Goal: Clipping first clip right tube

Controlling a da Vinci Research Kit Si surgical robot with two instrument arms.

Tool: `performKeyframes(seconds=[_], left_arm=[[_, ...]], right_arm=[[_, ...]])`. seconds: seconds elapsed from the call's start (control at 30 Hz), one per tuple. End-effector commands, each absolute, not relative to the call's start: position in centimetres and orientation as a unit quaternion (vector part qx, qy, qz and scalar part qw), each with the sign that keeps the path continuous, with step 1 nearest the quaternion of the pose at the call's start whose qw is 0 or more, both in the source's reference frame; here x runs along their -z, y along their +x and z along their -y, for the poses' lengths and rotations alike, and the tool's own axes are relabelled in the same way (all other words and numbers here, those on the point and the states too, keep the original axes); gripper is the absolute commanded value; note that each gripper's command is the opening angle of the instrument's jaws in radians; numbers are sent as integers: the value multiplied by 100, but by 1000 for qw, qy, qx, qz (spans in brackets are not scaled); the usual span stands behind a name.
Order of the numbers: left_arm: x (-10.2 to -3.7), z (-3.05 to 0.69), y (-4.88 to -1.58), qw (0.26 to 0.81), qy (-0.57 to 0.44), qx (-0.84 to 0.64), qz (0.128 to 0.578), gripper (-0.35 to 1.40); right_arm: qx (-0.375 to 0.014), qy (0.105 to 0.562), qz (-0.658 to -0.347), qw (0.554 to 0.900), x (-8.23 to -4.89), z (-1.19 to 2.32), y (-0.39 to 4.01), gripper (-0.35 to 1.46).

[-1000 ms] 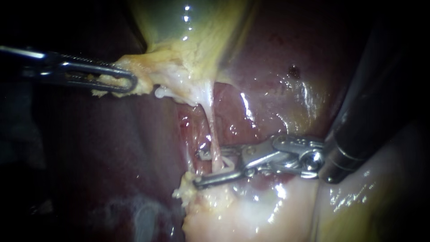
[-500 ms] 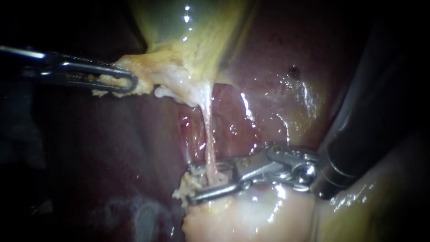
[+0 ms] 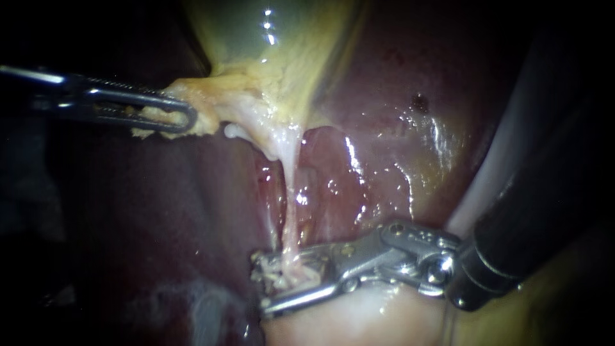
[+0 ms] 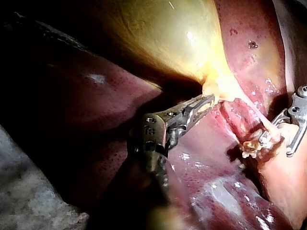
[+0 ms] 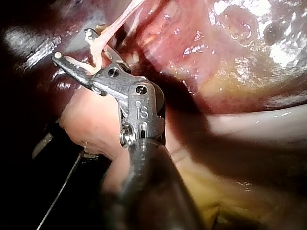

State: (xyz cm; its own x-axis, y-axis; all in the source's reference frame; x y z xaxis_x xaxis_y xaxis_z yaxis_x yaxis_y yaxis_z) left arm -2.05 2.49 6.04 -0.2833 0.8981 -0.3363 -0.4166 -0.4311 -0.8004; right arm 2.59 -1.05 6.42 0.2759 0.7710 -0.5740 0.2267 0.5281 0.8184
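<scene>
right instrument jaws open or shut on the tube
Open: a gap shows between the jaws of the right instrument, and the tube runs down into that gap.

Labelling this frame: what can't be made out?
Endoscope view: whether a clip sits between the open jaws of the right instrument; tissue shreds and glare hide it.
Endoscope view: lower end of the tube, lost among those shreds.
Left wrist view: right instrument's shaft, cut off by the edge.
</scene>
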Motion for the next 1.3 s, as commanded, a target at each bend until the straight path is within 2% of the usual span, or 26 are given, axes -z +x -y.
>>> performKeyframes(seconds=[0.03, 0.43, 0.57, 0.67, 0.7, 0.93, 1.3], left_arm=[[-604, -249, -205, 442, -404, -743, 298, -35], [-605, -250, -205, 442, -404, -744, 299, -35], [-605, -250, -205, 442, -404, -744, 299, -35], [-605, -250, -205, 442, -404, -744, 299, -35], [-605, -250, -205, 442, -404, -744, 299, -35], [-605, -250, -205, 442, -404, -744, 299, -35], [-605, -250, -204, 442, -404, -744, 299, -35]], right_arm=[[-204, 441, -566, 667, -642, 104, 259, 48], [-205, 442, -559, 671, -651, 97, 255, 21], [-204, 442, -558, 672, -652, 96, 253, 2], [-204, 442, -558, 672, -653, 96, 251, -20], [-204, 442, -557, 673, -653, 96, 251, -33], [-198, 440, -532, 696, -656, 94, 248, -35], [-189, 450, -530, 694, -657, 93, 246, -35]])
